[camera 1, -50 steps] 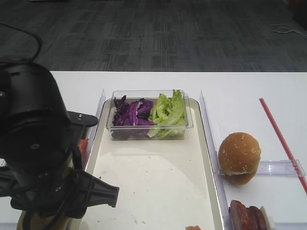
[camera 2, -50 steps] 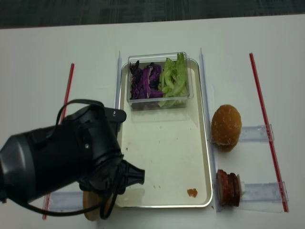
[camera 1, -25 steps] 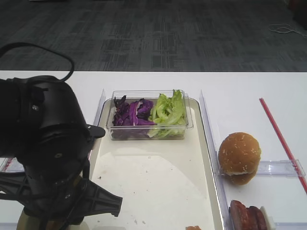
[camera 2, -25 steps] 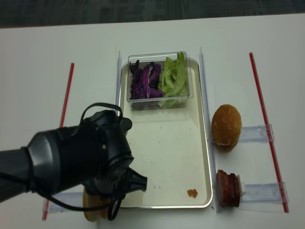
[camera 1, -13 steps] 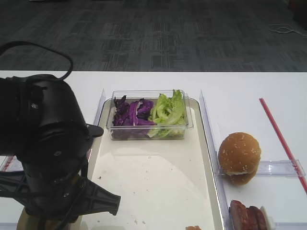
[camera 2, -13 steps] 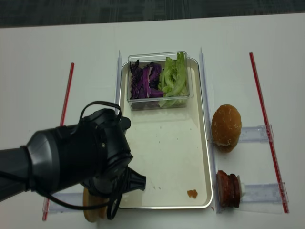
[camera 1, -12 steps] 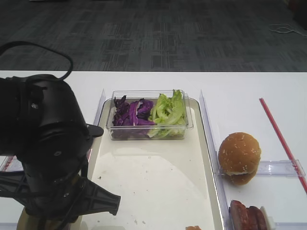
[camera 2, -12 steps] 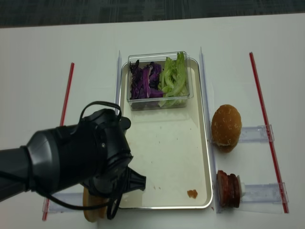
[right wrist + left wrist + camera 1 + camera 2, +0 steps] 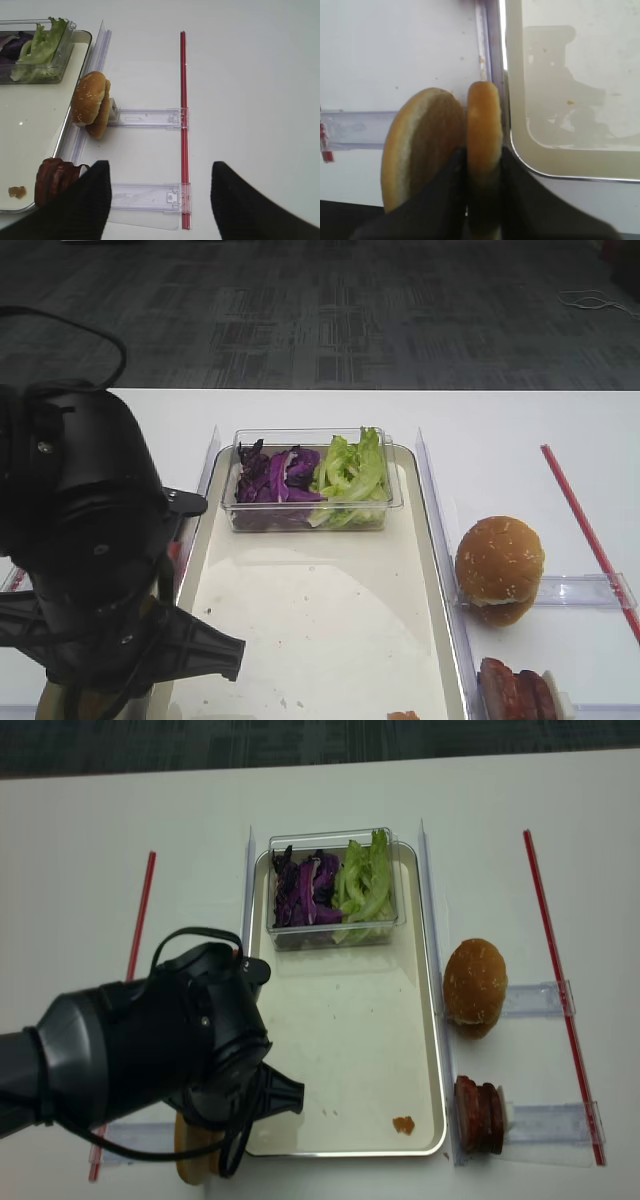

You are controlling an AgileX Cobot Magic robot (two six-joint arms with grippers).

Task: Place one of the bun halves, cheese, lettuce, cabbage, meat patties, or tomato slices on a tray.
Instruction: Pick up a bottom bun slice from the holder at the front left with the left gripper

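Left gripper (image 9: 482, 200) jaws are pinching the flat tan-crusted bun half (image 9: 484, 130), standing on edge just left of the long cream tray (image 9: 580, 65) with silvery rim, at its near-left corner, beside another bun half (image 9: 420, 150). Right gripper (image 9: 157, 200) jaws are standing wide, holding nothing, over the white table (image 9: 250, 75).
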